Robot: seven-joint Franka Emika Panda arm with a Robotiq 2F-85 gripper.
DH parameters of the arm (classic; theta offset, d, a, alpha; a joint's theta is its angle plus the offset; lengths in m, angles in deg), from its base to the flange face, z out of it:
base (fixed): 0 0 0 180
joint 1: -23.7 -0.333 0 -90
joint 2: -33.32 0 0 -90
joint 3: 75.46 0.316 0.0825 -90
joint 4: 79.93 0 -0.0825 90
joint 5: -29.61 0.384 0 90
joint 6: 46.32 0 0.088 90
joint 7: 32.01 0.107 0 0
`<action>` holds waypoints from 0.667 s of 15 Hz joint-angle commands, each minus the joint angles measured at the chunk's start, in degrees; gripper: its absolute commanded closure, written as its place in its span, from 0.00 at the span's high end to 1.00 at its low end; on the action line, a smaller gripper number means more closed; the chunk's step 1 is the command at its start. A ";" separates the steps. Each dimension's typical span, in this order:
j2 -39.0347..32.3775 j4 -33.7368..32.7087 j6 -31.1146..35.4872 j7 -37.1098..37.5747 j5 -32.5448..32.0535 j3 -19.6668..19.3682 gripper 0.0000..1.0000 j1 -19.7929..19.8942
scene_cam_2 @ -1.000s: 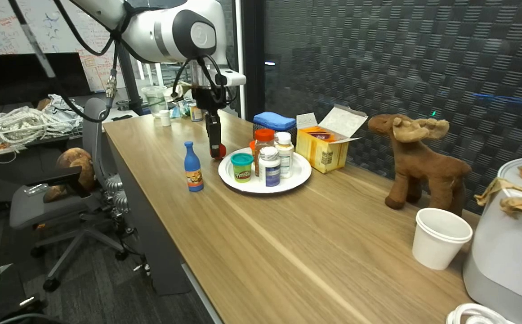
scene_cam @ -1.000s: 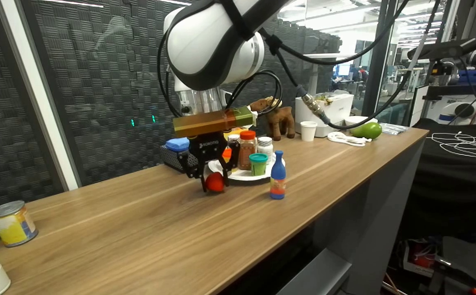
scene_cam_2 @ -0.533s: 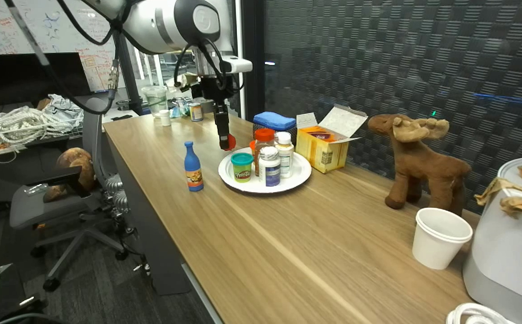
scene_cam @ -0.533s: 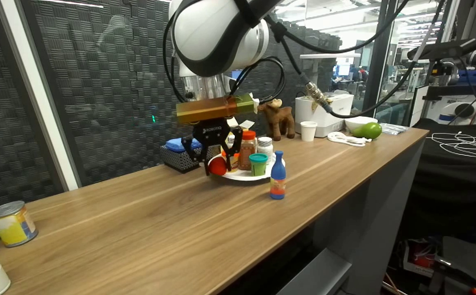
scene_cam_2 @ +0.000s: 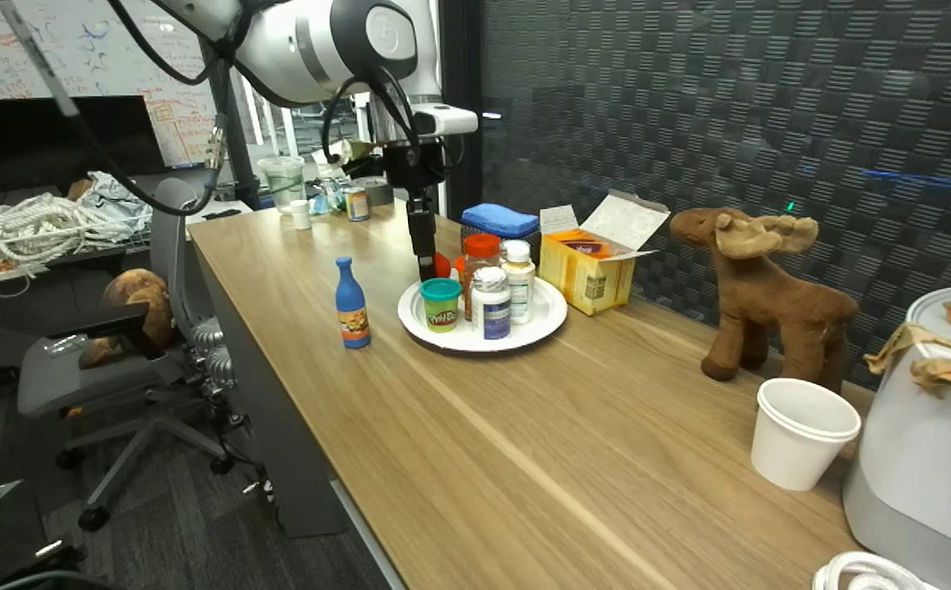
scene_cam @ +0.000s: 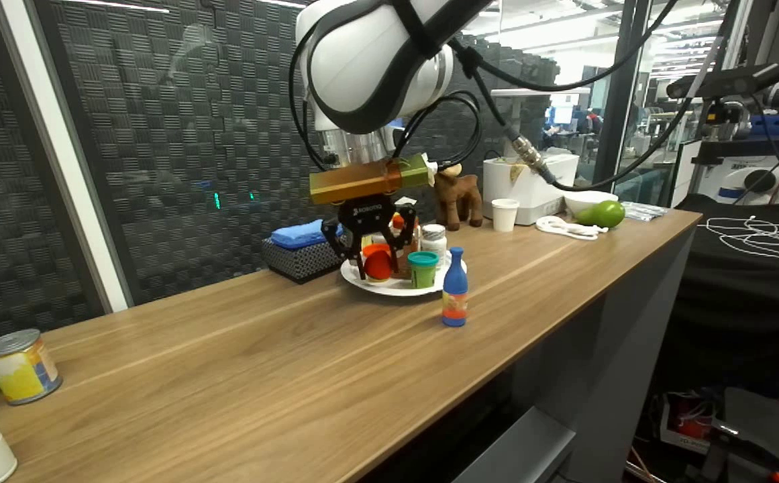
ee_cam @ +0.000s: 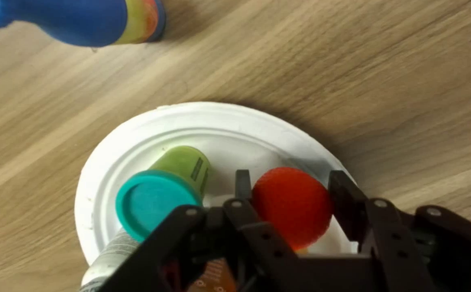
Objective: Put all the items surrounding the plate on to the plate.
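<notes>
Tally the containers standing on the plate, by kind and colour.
White bottles: 2
Red-capped jar: 1
Teal-lidded tub: 1
Orange-topped container, mostly hidden: 1
Total: 5
Not counted: the held round red item.

A brown stuffed moose (scene_cam_2: 778, 299) stands between an open yellow box (scene_cam_2: 577, 274) and a white cup (scene_cam_2: 799, 447) on the wooden surface (scene_cam_2: 508, 442) in an exterior view; a gray office chair (scene_cam_2: 86, 392) stands alongside.
</notes>
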 commanded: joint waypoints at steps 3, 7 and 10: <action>2.48 1.73 0.01 0.95 -1.13 0.51 0.91 0.14; 5.50 3.38 -0.09 2.33 -1.49 0.72 1.00 -0.27; 9.01 5.88 -1.22 4.18 -1.35 0.96 1.00 -0.20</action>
